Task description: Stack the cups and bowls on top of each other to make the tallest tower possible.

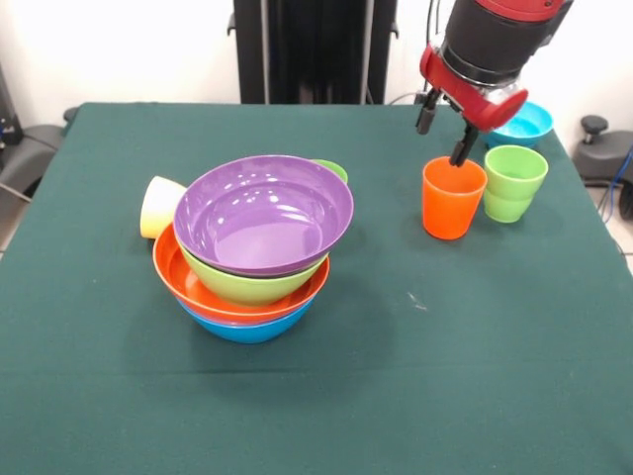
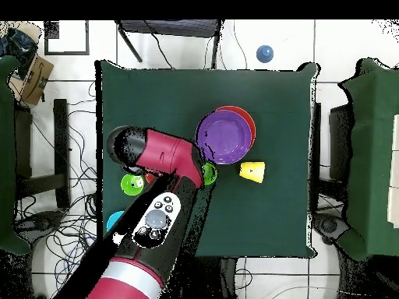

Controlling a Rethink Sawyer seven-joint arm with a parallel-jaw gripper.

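Farthest from me sits the tower (image 1: 252,252): blue bowl (image 1: 247,328) lowest, then orange bowl (image 1: 183,280), lime bowl (image 1: 247,282) and purple bowl (image 1: 262,213) on top, which looks tilted rather than seated level. I'd treat that as the weak point; anything set on it off-centre could slide or tip the pile. Just beside it a yellow cup (image 1: 158,206) lies on its side, touching or nearly touching the stack. Across the counter (image 1: 99,396), my hand (image 1: 445,134) hangs released over the orange cup (image 1: 453,198), one finger (image 1: 462,146) dipping at its rim, the other outside. The light green cup (image 1: 514,183) stands just beside it, so a sloppy close could knock it over. A turquoise bowl (image 1: 529,121) sits nearer me, close enough that I might clip it lifting away.
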